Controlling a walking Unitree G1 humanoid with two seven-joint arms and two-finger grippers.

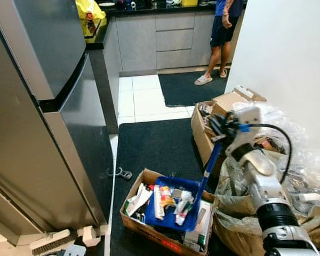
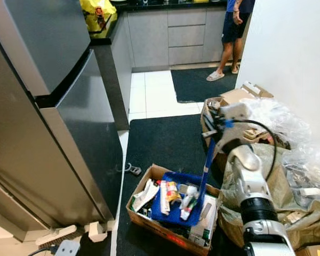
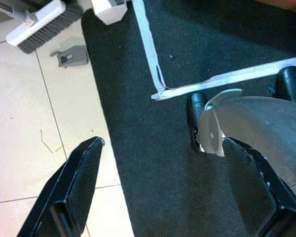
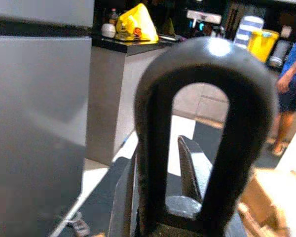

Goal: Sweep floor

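The scene is viewed from head height by both eye views, looking forward and steeply down. The refrigerator (image 1: 37, 106) is placed along the left of the frame, the cardboard box (image 1: 149, 213) at lower centre, and the person (image 1: 221, 37) at the upper right; the same ground is shared, shifted slightly sideways. The floor is looked down on from close by in the left wrist view, where white tiles (image 3: 19, 123), a dark mat (image 3: 153, 163) and a brush (image 3: 37, 24) are seen. In the right wrist view, a black loop handle (image 4: 207, 128) is seen at very close range, with the counter (image 4: 123, 74) beyond.
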